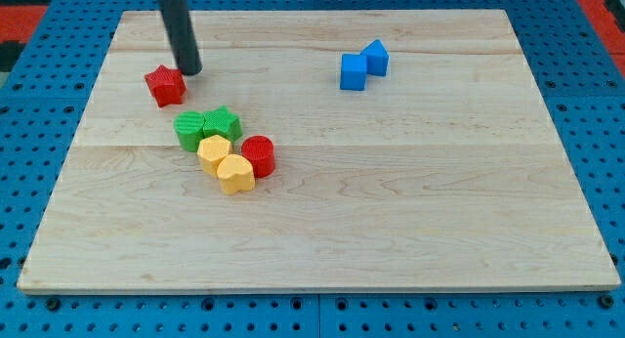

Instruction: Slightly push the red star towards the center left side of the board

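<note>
The red star (165,84) lies on the wooden board (391,201) in its upper left part. My tip (189,71) stands just to the right of the star and slightly above it in the view, touching or almost touching its upper right edge. The dark rod rises from there to the view's top.
Below the star sits a cluster: a green block (189,130), a green star (223,122), a yellow hexagon-like block (214,152), a yellow heart-like block (235,174) and a red cylinder (259,154). Two blue blocks (354,70) (376,57) touch at the upper right. A blue pegboard surrounds the board.
</note>
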`<control>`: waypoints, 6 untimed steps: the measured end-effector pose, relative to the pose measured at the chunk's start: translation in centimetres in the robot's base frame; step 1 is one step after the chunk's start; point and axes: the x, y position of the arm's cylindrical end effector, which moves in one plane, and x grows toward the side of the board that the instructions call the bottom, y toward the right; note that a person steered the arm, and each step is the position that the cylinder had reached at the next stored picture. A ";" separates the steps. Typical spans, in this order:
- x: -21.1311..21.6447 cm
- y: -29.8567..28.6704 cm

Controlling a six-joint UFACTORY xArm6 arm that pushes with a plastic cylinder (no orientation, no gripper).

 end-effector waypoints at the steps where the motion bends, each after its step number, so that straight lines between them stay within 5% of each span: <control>1: 3.4 2.8; 4: 6.0 -5.4; 5: 10.0 -4.3; 6: 10.8 4.9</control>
